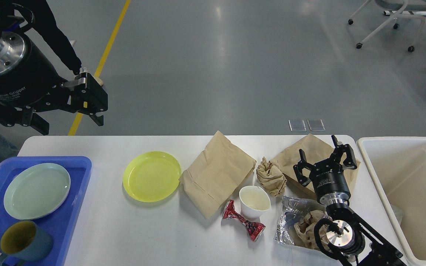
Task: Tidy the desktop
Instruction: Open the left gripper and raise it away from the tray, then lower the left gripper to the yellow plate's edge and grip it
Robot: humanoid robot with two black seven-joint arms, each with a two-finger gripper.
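Note:
The white desktop holds a yellow plate, a flat brown paper bag, a crumpled brown paper ball, a white paper cup, a crushed red wrapper and a silver foil bag with crumpled paper in it. My right gripper is open and empty, over a second brown paper bag at the back right. My left gripper is open and empty, raised high over the table's back left corner.
A blue tray at the left edge holds a pale green plate and a teal mug. A cream plastic bin stands beside the table's right end. A person's leg shows behind my left arm.

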